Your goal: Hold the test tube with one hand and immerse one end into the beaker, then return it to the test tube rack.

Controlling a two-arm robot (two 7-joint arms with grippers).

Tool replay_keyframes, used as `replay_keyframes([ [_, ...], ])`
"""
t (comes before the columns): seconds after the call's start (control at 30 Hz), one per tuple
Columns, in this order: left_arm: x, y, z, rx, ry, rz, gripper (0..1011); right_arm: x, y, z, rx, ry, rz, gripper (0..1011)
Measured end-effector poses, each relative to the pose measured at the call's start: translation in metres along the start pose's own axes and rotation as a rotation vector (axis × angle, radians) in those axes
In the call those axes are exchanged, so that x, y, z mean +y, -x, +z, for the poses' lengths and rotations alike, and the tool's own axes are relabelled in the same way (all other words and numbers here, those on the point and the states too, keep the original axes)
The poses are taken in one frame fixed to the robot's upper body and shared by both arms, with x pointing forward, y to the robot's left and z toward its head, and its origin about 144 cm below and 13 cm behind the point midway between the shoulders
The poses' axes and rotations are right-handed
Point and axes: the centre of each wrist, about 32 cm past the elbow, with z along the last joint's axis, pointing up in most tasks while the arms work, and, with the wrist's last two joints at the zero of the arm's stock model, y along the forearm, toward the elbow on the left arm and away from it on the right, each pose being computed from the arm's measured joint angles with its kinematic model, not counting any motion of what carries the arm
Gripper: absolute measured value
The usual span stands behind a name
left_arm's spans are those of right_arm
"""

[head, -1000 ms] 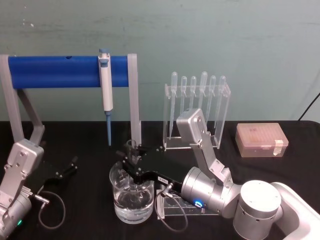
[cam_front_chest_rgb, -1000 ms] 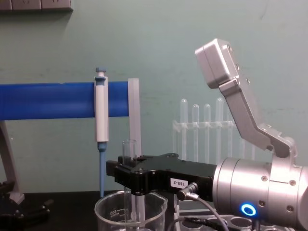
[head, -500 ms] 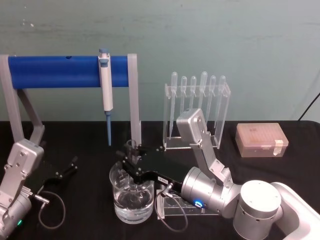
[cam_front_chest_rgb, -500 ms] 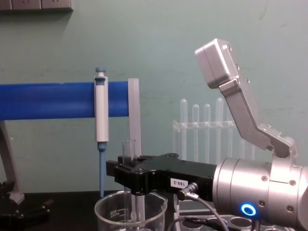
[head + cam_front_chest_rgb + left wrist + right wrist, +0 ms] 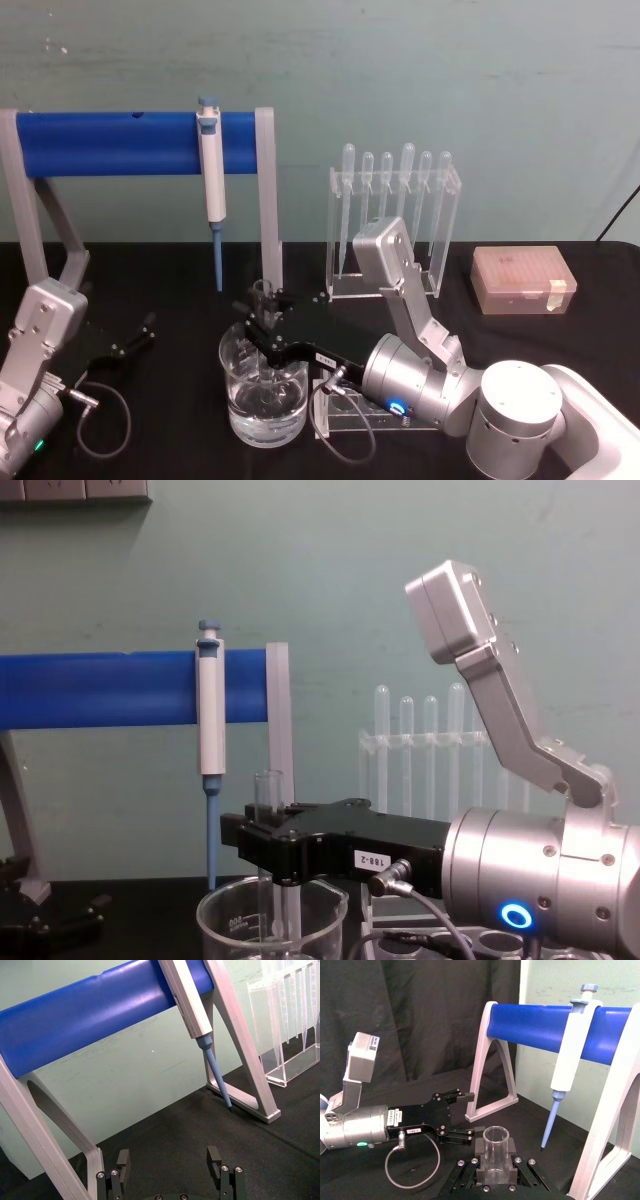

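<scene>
The test tube (image 5: 262,293) is a clear glass tube standing upright, its open rim above my right gripper (image 5: 262,318), which is shut on it. In the chest view the test tube (image 5: 267,792) runs down through the black right gripper (image 5: 262,842) into the wide glass beaker (image 5: 225,920). The beaker (image 5: 240,400) holds water, and the tube's lower end sits inside it. From the right wrist, the test tube (image 5: 496,1152) shows clamped between the fingers. My left gripper (image 5: 130,340) rests open on the black table at the left, also seen as the left gripper (image 5: 169,1160).
A blue bar stand (image 5: 110,143) carries a blue-and-white pipettor (image 5: 210,170) behind the beaker. An acrylic rack of pipettes (image 5: 395,215) stands at the back, a pink tip box (image 5: 522,280) to the right. A clear tube rack (image 5: 345,412) lies under my right wrist.
</scene>
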Motion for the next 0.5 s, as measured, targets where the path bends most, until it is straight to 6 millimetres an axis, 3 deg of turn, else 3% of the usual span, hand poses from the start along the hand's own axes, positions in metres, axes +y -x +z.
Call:
replay_keyframes([
  [0.5, 0.0, 0.0, 0.0, 0.0, 0.0, 0.0, 1000, 0.0, 0.0, 0.0, 0.0, 0.0, 0.0, 226],
])
